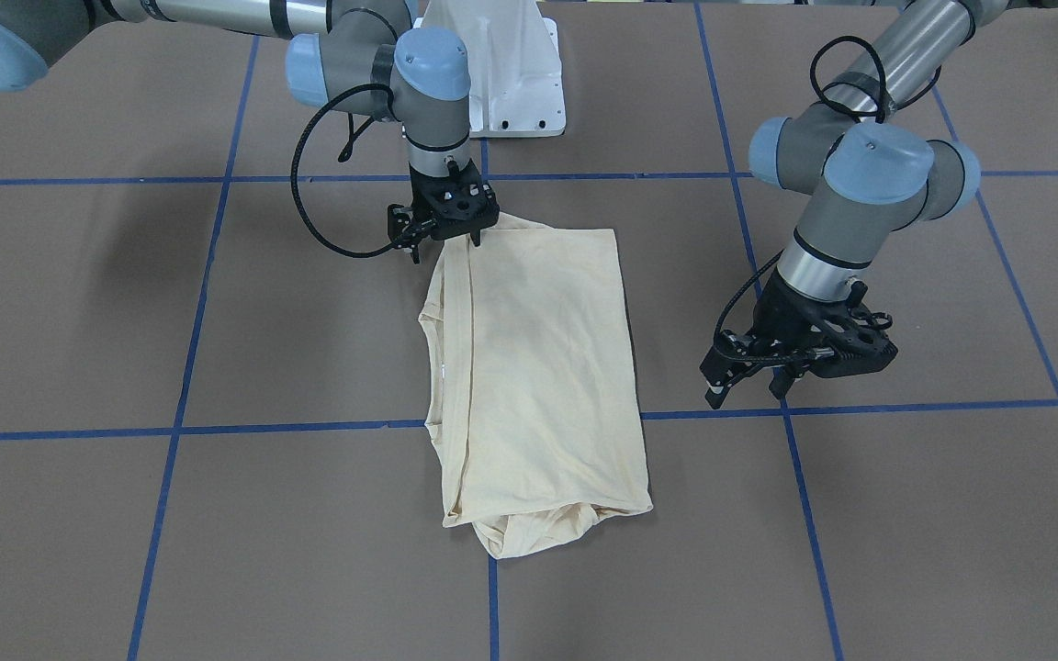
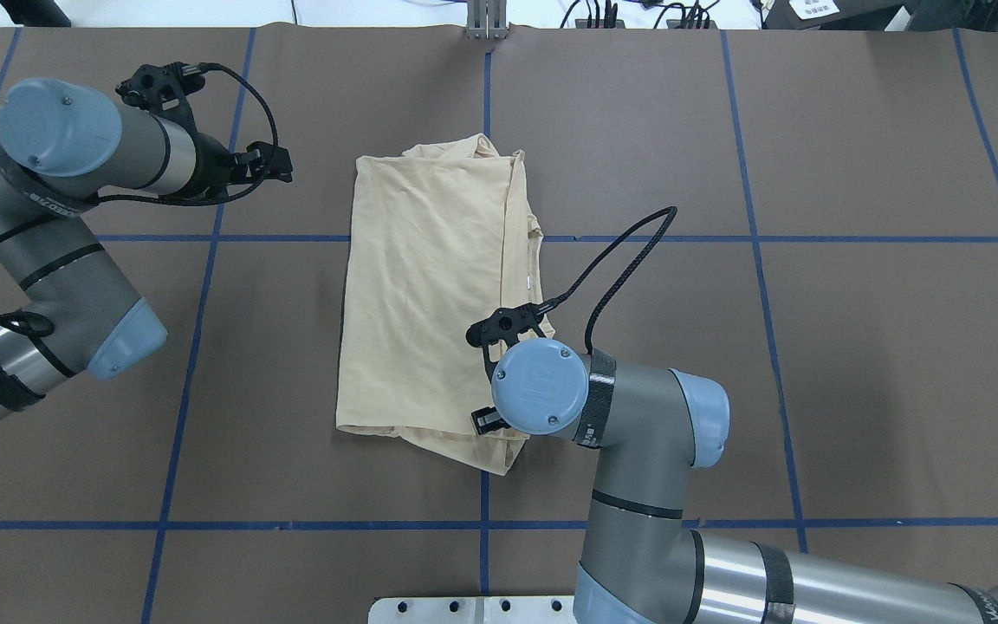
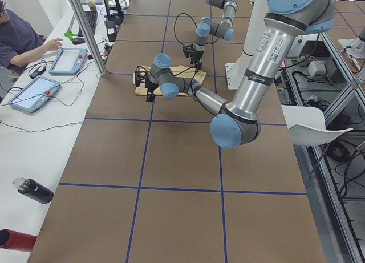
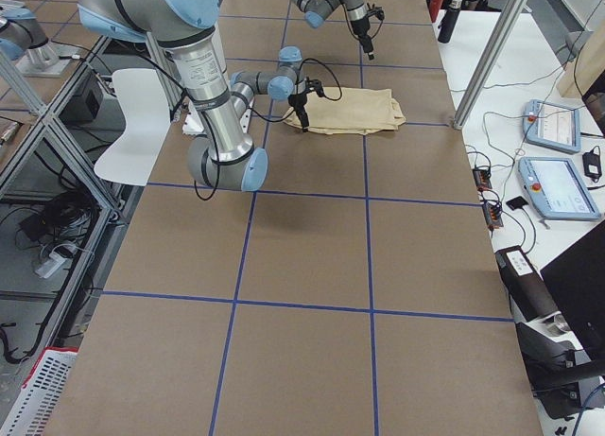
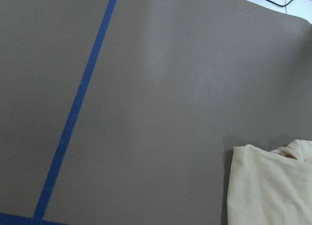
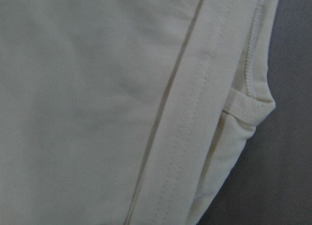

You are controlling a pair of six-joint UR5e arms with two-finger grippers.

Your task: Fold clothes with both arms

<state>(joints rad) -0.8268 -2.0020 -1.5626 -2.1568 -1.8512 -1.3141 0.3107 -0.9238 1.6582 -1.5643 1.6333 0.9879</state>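
Observation:
The cream-yellow shirt (image 1: 538, 367) lies folded into a long rectangle at the middle of the brown table (image 1: 906, 514), its plain side up (image 2: 430, 286). My right gripper (image 1: 445, 246) points straight down at the shirt's corner nearest the robot. Its fingers are spread, and one fingertip (image 1: 477, 240) touches the cloth's edge. The right wrist view is filled with a seam and hem of the shirt (image 6: 97, 112). My left gripper (image 1: 748, 393) hangs open above bare table beside the shirt, holding nothing (image 2: 274, 165). The left wrist view catches only the shirt's far corner (image 5: 268, 186).
Blue tape lines (image 1: 492, 606) cross the table in a grid. The white pedestal base (image 1: 511, 83) stands just behind the shirt. A person (image 3: 20, 37) sits at a side bench with control tablets (image 3: 68, 60), and a dark bottle (image 3: 33, 190) lies there.

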